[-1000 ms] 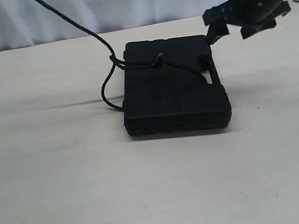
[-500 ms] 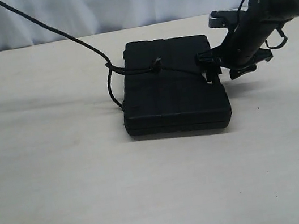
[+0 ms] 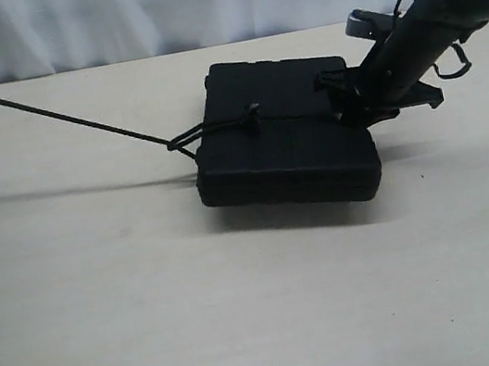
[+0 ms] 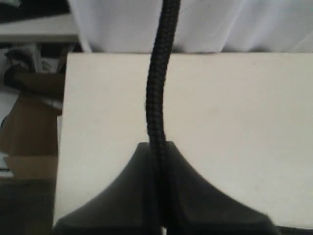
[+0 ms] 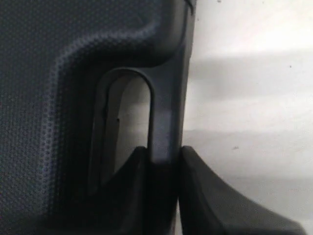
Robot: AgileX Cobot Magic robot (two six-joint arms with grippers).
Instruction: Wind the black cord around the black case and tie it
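We've got the right gripper (image 5: 164, 149) pinching the case (image 3: 283, 134) handle, left gripper (image 4: 157, 147) clamped on the cord (image 3: 55, 119), curtain (image 3: 196, 3) behind the table (image 3: 156, 329)

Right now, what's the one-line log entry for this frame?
left gripper: shut on black cord | right gripper: shut on handle of black case | cord: taut, crossing case top
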